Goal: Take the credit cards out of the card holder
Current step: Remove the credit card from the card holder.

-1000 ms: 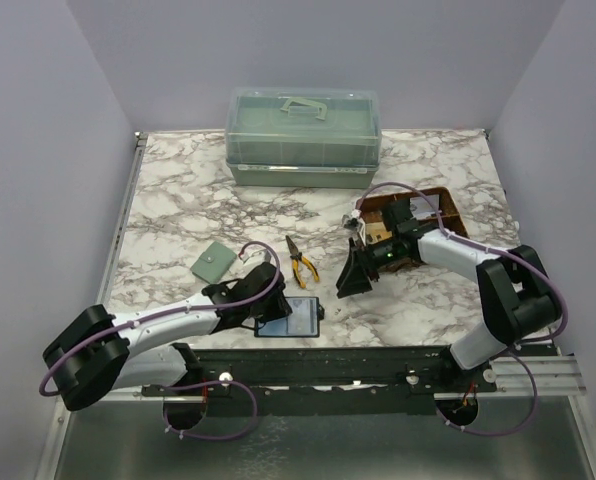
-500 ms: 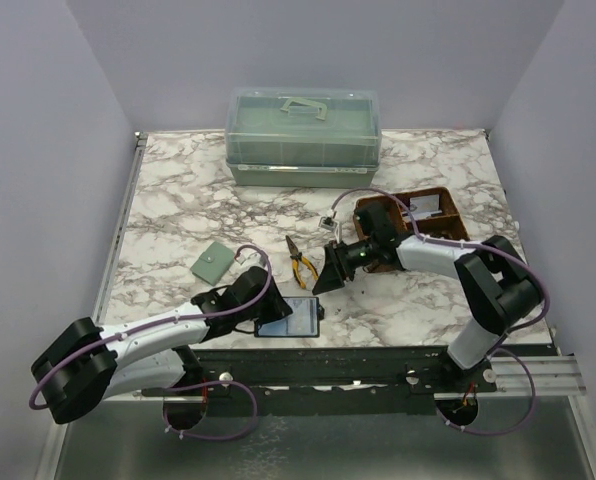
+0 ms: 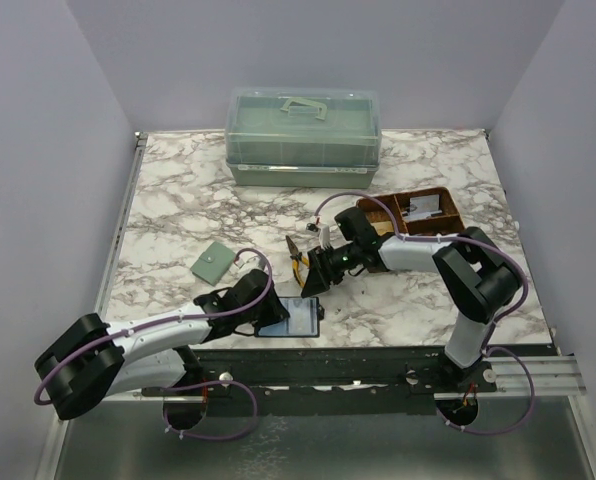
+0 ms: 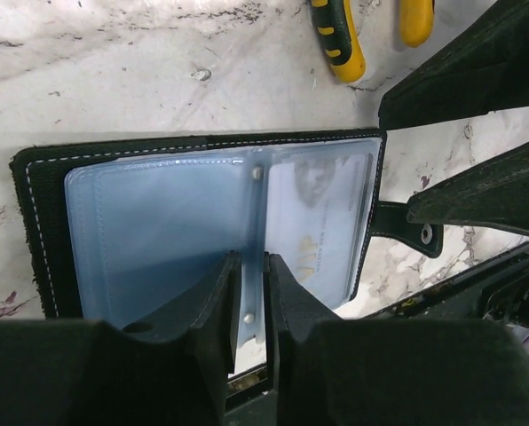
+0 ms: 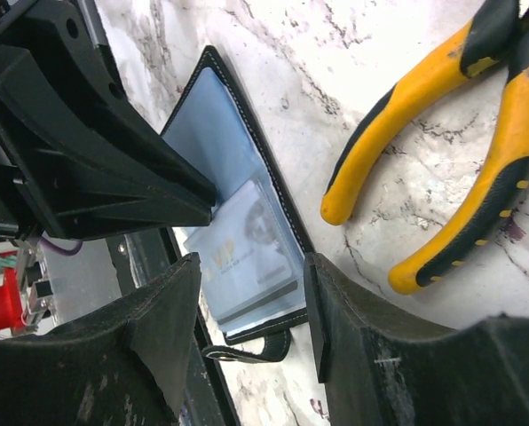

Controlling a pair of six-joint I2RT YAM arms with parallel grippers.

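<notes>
The card holder (image 4: 158, 222) lies open on the marble surface (image 3: 178, 210) near the front edge, its clear blue-grey sleeves facing up. At least one credit card (image 4: 322, 217) sits in the right-hand sleeve, and no card can be seen lying loose, so opening looks done and all the pulling out is left. The left claw (image 4: 253, 266) is narrow, nipped on the riveted spine of the sleeves, which pins the holder down. The right claw (image 3: 315, 275) is spread wide and empty, hanging just beside the holder's far right corner and over the yellow-handled pliers (image 5: 442, 169). A second ago that claw was well apart from the holder, beside the brown tray (image 3: 448, 195); it has swung left across the pliers, while the left arm and holder have barely shifted.
</notes>
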